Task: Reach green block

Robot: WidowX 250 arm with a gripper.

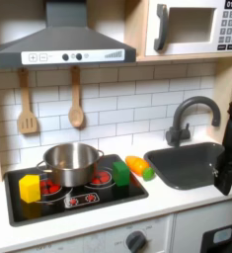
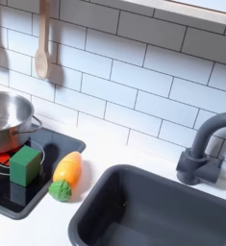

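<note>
The green block [image 2: 27, 165] sits on the black stove [image 2: 9, 197], between the steel pot [image 2: 3, 117] and the orange toy [image 2: 65, 175]. In the first exterior view, a yellow block [image 1: 30, 188] lies on the stove's left, and the dark arm [image 1: 230, 138] hangs at the right edge over the sink [image 1: 187, 163]; I cannot tell the pincer's state.

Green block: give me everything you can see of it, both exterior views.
The green block is a small, solid, bright-green cube-like toy, matte, plain faces. It sits upright on the black stovetop near its right edge in both exterior views, right of the steel pot and apart from it. The orange toy with a green tip lies on the white counter just beside it to the second exterior view's right; whether they touch is unclear. Nothing grips or rests on the block.
</note>
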